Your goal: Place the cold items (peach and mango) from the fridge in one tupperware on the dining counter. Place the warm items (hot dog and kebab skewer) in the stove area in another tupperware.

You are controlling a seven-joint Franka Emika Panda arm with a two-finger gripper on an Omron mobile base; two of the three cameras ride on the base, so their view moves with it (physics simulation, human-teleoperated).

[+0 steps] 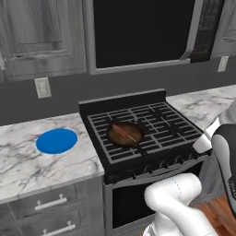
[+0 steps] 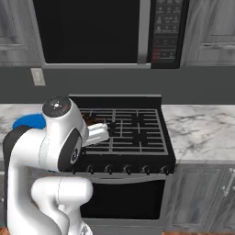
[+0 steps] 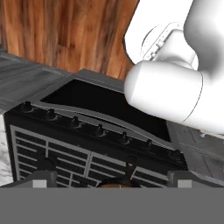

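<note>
Open gripper poised over the stove, hot dog in the pan below

The reddish hot dog (image 1: 123, 132) lies in the round dark frying pan (image 1: 125, 134) on the black gas stove's (image 1: 156, 120) grate, just under the two-finger gripper (image 3: 111, 176), whose tips stand wide apart and hold nothing; it should prove light, soft, a little slippery, best pinched across its middle; the white arm folds back over its base, hand pointing down and back toward the knobs; a flat blue round lid-like disc (image 1: 56, 140) sits well aside on the marble counter

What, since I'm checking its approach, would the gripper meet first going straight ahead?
Probably the dark pan on the stove, which sits right between the open gripper's tips in the hand view; depth is unclear.
</note>
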